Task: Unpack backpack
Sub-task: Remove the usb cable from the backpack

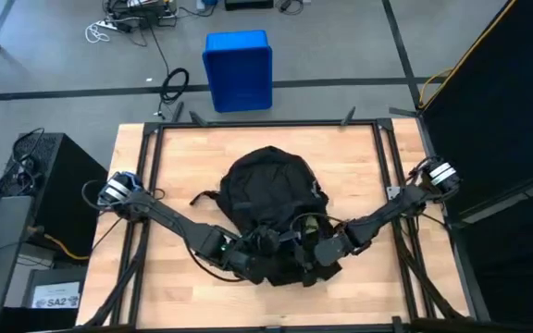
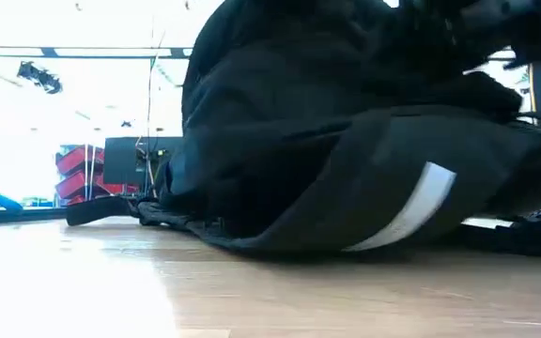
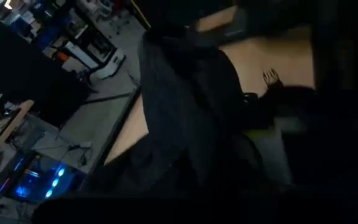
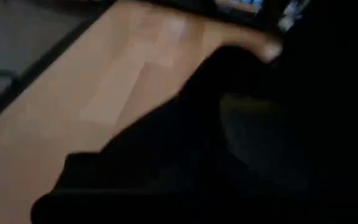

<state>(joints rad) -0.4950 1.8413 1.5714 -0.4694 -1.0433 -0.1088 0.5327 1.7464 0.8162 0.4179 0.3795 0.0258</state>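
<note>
Both my arms reach inward from the table's side edges toward its near middle. My left arm (image 1: 179, 222) runs from the left edge, angled down toward the near side. My left gripper (image 1: 265, 243) sits at the near centre; finger state not readable against the dark. My right arm (image 1: 387, 211) runs from the right edge, mirrored. My right gripper (image 1: 311, 242) sits just beside the left one, close but with a small gap between. Its fingers are likewise unreadable. Both wrists are low.

Both grippers' jaws are lost against the dark backpack (image 1: 268, 199); its opening and contents stay hidden.
</note>
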